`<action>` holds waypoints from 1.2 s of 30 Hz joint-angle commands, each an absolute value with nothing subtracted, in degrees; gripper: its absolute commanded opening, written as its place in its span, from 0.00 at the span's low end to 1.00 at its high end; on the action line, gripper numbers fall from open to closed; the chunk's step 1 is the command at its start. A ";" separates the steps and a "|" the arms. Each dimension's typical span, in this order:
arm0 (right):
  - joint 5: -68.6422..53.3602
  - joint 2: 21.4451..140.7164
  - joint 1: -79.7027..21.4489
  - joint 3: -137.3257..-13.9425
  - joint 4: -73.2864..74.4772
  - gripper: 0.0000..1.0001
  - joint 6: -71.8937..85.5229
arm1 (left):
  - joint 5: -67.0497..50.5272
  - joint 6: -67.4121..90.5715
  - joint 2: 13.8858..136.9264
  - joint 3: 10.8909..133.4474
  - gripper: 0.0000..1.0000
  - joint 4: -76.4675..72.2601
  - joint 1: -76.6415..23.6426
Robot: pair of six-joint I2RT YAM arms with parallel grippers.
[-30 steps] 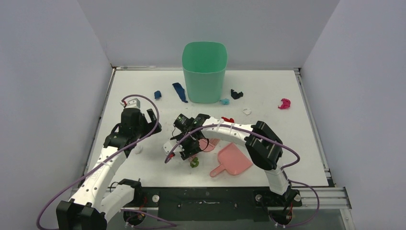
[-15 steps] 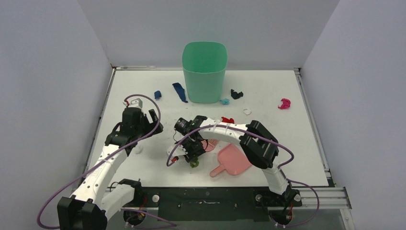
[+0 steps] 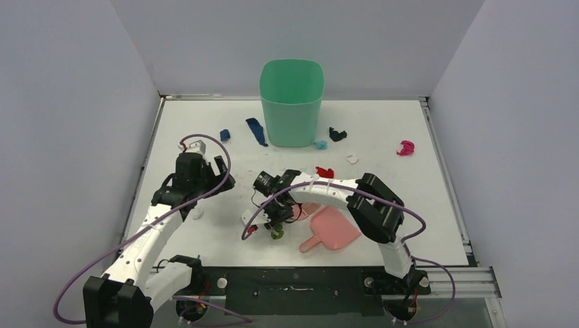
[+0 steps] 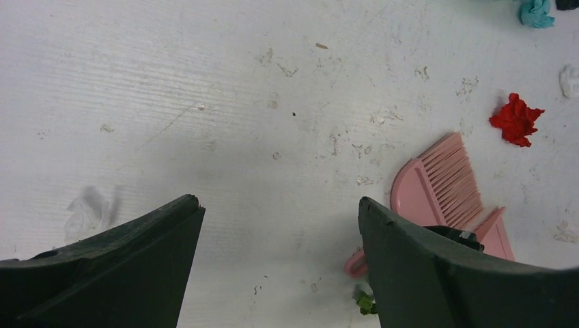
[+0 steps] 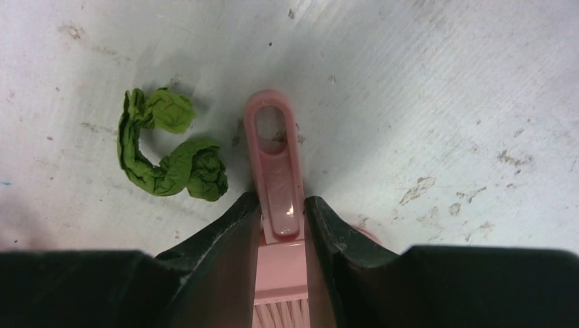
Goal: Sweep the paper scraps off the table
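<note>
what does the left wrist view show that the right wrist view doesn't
Only the left wrist view: a red scrap, a light blue scrap, a white scrap, the bristles of the brush, and the left tool, open and empty. Only the right wrist view: the right tool closed on the brush handle, whose hanging hole shows. Both: the brush, the green scrap near its handle, and the scuffed white table.
</note>
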State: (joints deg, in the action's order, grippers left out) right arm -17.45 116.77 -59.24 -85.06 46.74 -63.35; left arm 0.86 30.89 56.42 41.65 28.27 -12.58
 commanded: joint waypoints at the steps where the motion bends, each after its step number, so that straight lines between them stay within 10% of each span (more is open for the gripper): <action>1: -17.34 107.99 -57.60 -78.61 36.19 0.05 -59.44 | -2.72 30.80 55.85 41.29 0.83 23.57 -12.26; 15: -21.70 96.77 -52.28 -76.31 25.26 0.05 -45.35 | -18.70 37.90 44.01 35.35 0.67 10.69 -17.75; 36: -27.45 85.98 -51.18 -69.26 20.65 0.05 -38.78 | -8.07 45.03 52.35 37.24 0.47 5.33 -36.12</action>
